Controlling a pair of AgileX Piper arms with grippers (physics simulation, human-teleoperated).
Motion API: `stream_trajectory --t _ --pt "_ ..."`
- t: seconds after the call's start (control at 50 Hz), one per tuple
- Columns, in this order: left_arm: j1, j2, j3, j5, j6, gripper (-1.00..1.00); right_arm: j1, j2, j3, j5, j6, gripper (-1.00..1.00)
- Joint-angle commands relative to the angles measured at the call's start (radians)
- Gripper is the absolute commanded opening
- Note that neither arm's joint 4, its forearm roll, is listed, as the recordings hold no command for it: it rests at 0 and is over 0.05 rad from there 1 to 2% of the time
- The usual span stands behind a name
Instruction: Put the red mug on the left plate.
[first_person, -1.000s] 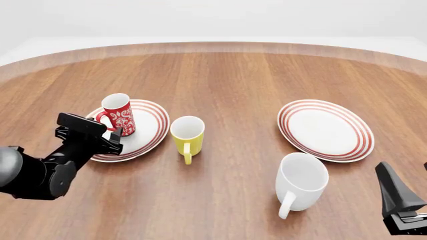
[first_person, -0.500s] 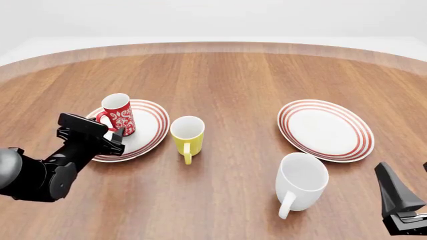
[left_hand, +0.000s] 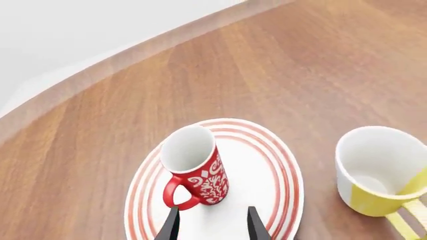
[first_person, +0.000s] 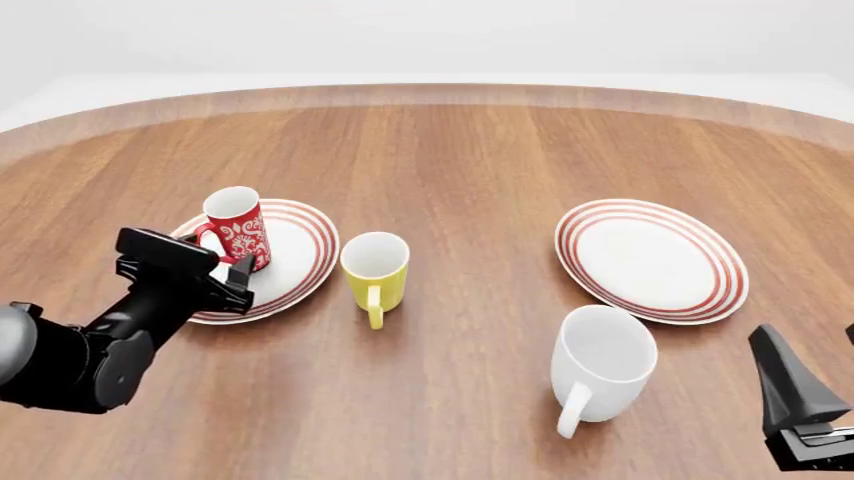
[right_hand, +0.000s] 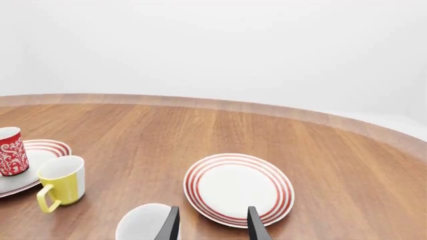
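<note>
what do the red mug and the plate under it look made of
Red mug: likely glazed ceramic, with smooth red walls, a white floral print and a white inside. Left plate: probably the same, smooth white with thin red painted rings. Being renders, they leave it open.

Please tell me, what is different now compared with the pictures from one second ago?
The left gripper barely moved and is still at the red mug, open and empty. The mug stays upright on the left plate; the yellow mug, white mug and right gripper did not move.

Yellow mug (first_person: 374, 272) upright on the wooden table (first_person: 467, 150), handle toward the camera. Further right, striped plate (first_person: 651, 258), bare. Just in front of that, larger white mug (first_person: 603, 364), upright.
</note>
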Motion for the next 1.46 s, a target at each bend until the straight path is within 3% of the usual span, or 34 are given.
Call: stream_trajectory --t 0.02,1.46 --pt "-0.011 -0.023 0.017 -0.007 0.000 1.00 0.000 0.000 0.000 0.000 0.000 1.00" --pt "-0.056 -0.133 0.132 -0.034 -0.032 1.00 -0.001 0.000 0.002 0.010 -0.004 1.00"
